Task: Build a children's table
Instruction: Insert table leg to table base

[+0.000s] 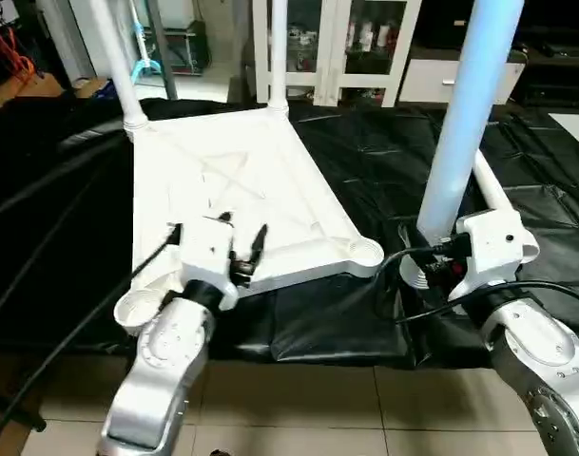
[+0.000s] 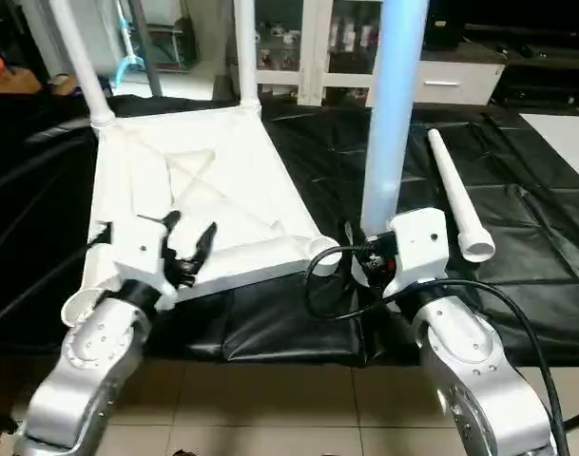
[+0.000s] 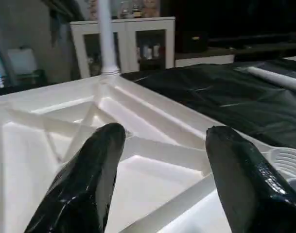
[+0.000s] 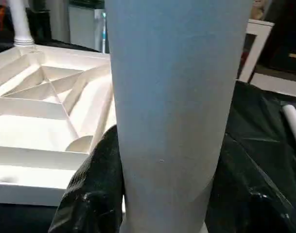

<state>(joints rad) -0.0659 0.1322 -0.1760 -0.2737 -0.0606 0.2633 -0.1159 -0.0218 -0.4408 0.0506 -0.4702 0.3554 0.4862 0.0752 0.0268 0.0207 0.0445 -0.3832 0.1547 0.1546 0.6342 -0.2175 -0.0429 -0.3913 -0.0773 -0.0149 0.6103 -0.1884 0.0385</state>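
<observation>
**Third leg held upright, just short of its socket**

The table top [image 1: 241, 190] lies ribs-up on the black sheet [image 1: 384, 161], two legs already standing in its far corners. The right gripper [image 2: 370, 258] is clamped round a third leg [image 1: 465, 123], held upright just beside the near right corner socket [image 1: 363, 253]. The left gripper [image 1: 219, 239] hovers over the near edge, fingers [image 3: 92, 170] apart and empty. A fourth leg [image 2: 455, 204] lies on the sheet. To seat this one well, I'd centre its base over the socket first (keeping it plumb), then press straight down.
</observation>
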